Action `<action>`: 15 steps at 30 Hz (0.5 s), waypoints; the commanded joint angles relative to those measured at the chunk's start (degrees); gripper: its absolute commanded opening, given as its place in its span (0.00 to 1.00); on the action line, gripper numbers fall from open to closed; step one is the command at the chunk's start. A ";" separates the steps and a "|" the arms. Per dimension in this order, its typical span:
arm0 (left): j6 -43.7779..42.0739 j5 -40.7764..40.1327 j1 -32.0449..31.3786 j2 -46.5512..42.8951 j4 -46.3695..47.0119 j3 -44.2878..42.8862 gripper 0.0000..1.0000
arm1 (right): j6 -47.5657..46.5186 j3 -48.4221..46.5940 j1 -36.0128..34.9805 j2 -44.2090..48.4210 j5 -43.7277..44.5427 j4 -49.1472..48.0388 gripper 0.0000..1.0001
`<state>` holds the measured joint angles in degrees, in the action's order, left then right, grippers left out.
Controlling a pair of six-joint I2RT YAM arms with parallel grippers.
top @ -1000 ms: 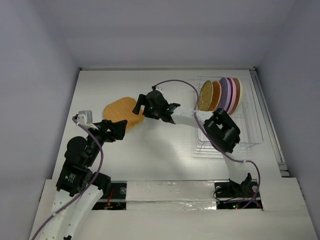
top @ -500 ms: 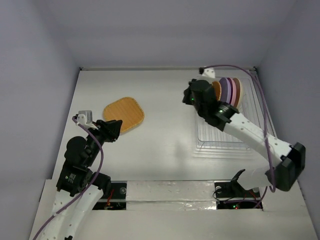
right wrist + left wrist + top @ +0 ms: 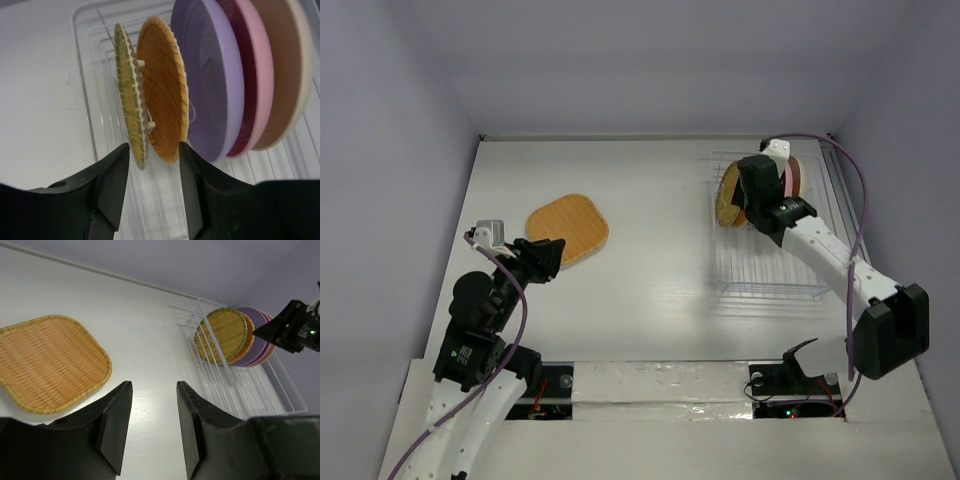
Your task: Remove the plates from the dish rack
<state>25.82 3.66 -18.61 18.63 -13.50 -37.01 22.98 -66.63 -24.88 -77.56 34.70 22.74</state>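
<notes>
An orange-yellow woven plate (image 3: 568, 228) (image 3: 50, 362) lies flat on the table at the left. The dish rack (image 3: 775, 290) (image 3: 260, 390) (image 3: 90, 75) stands at the right with plates upright in it. They are a green-edged woven plate (image 3: 131, 110), an orange woven one (image 3: 162, 90), then lavender (image 3: 215, 75), pink (image 3: 255, 75) and cream (image 3: 285, 70). My right gripper (image 3: 750, 192) (image 3: 154, 145) is open, its jaws either side of the rims of the two woven plates. My left gripper (image 3: 545, 255) (image 3: 154, 384) is open and empty, just near of the flat plate.
The rack's near slots (image 3: 765, 260) hold nothing. The right arm's elbow (image 3: 890, 330) hangs beyond the rack's right front corner. White walls close the table at the back and sides (image 3: 650, 137).
The right arm has swung from beside the flat woven plate at the table's middle over to the rack, ending over the woven plates there. The left arm has stayed put.
</notes>
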 commanded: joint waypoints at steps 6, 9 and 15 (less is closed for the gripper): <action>-0.33 0.65 0.42 0.53 2.69 -0.78 0.43 | -4.79 -5.34 2.38 -8.48 -2.88 -5.08 0.45; -0.34 0.73 0.42 0.35 2.77 -0.78 0.43 | -5.49 -7.28 2.38 -12.07 -2.88 -4.55 0.44; -0.34 0.82 0.42 0.35 2.77 -0.78 0.43 | -7.42 -9.83 2.38 -13.24 1.95 -3.41 0.23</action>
<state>25.82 3.84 -18.57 18.63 -13.50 -37.01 17.58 -73.01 -22.87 -91.98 33.08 21.39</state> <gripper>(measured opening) 0.429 0.260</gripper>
